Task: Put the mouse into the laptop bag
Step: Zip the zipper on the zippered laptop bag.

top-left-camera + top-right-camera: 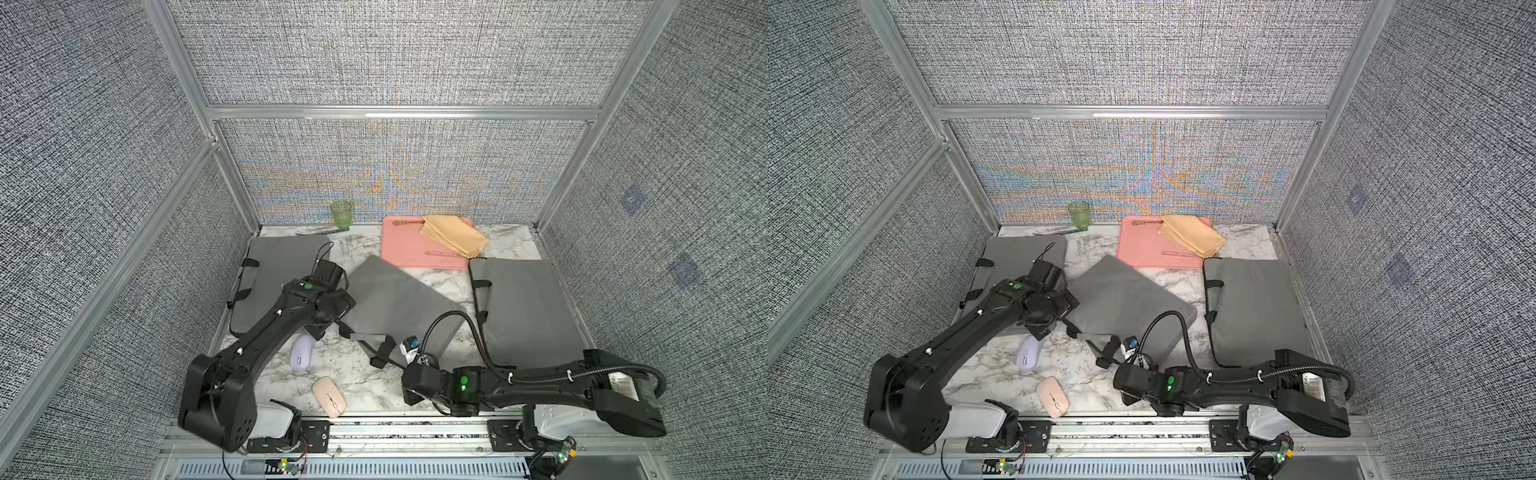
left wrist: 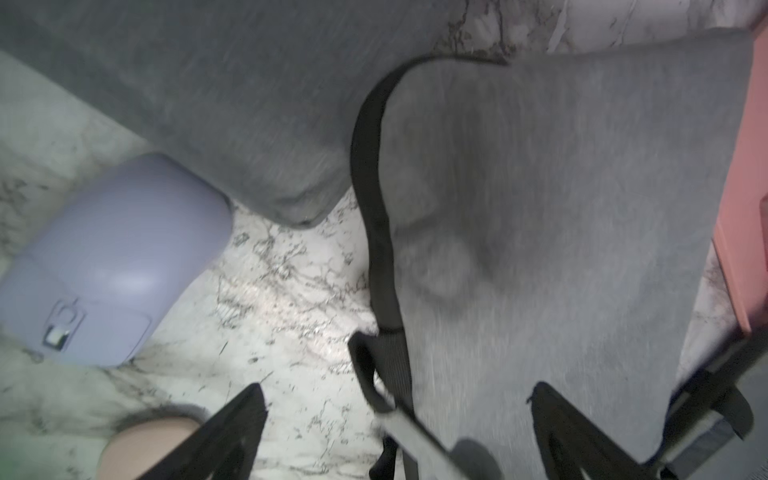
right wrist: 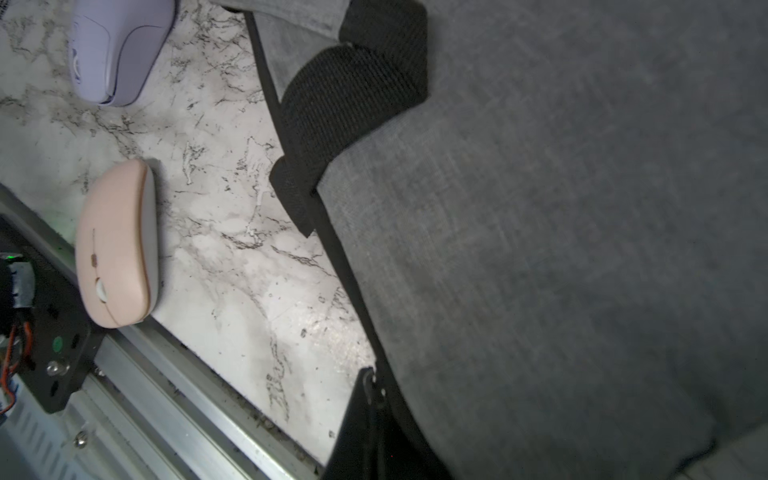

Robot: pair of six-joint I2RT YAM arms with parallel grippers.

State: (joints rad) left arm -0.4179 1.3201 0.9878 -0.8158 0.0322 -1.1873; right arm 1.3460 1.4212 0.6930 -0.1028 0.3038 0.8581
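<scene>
Marble between lilac mouse and bag edge

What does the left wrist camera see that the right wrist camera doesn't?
Only the left wrist view shows the edge of the pink tray. Only the right wrist view shows the metal rail beside the marble table and the whole pink mouse; the left wrist view catches just a blurry corner of it. Both show the purple mouse, the grey bag with its black strap, and the table.
</scene>
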